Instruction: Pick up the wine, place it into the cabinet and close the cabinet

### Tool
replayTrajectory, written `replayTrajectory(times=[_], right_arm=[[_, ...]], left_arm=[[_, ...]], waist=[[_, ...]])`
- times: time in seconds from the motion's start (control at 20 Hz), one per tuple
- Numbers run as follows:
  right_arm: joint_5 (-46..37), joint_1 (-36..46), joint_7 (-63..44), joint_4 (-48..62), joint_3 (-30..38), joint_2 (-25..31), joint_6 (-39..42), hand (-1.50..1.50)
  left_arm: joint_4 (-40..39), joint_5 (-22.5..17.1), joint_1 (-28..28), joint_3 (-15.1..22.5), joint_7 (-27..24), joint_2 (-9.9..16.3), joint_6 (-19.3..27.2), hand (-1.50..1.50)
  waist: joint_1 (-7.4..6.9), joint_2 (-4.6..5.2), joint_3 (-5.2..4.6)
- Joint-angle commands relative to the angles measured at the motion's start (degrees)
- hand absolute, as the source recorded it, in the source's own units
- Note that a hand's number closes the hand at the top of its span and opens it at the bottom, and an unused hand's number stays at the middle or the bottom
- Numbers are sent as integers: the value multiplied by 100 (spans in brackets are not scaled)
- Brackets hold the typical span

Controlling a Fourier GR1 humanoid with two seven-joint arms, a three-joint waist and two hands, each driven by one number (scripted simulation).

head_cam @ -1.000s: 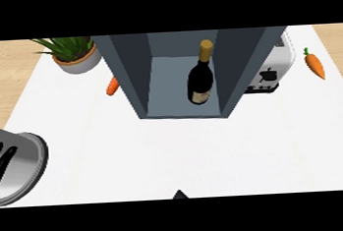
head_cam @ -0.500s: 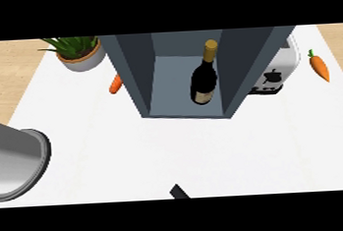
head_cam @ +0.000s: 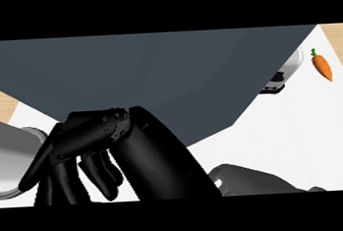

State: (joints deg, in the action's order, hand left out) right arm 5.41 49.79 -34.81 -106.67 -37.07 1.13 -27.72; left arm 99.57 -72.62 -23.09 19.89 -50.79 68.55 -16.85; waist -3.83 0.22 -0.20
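Honestly, the closest thing to us is the right hand (head_cam: 107,155), big and black low in the frame, fingers hanging down fairly straight and relaxed, holding nothing. Its forearm comes in at the bottom edge. Low on the right there's a dark rounded shape (head_cam: 258,179), probably part of the same arm, but no left hand I can make out, so I can't say anything about that one.

Just past the hand, the cabinet (head_cam: 165,73) fills most of the view as one flat dark grey face. No opening visible, and no wine bottle anywhere, so my guess is the wine's inside and the door is still partly open, being swung shut. If that's right, there's little left beyond getting it fully closed and pulling the arm clear.

Further back on the right, a toaster (head_cam: 285,74) peeks out from behind the cabinet, with a carrot (head_cam: 321,65) lying beyond it on the white counter (head_cam: 299,135). Neither's in the way.
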Motion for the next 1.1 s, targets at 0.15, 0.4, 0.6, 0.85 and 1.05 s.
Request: replayTrajectory(times=[0.15,0.4,0.6,0.85,1.05], right_arm=[[822,1056,688,1679,821,-111,497,150],[1665,1203,1026,2633,1366,-112,1950,150],[2574,1385,333,2905,1152,-83,3276,150],[3180,1556,130,3768,1111,-45,4577,150],[3554,1797,82,4486,1282,-112,4871,150]], left_arm=[[-523,-146,-338,-704,-204,207,-476,-150],[-404,91,-391,-742,-155,12,-427,-150],[-462,109,-294,-729,73,-11,-509,-150],[-463,18,-270,-938,183,-53,-483,-150],[-610,186,-435,-1040,93,-229,-657,-150]], waist=[[-39,9,15],[-79,42,19],[-122,61,10],[-39,47,14],[8,19,11]])
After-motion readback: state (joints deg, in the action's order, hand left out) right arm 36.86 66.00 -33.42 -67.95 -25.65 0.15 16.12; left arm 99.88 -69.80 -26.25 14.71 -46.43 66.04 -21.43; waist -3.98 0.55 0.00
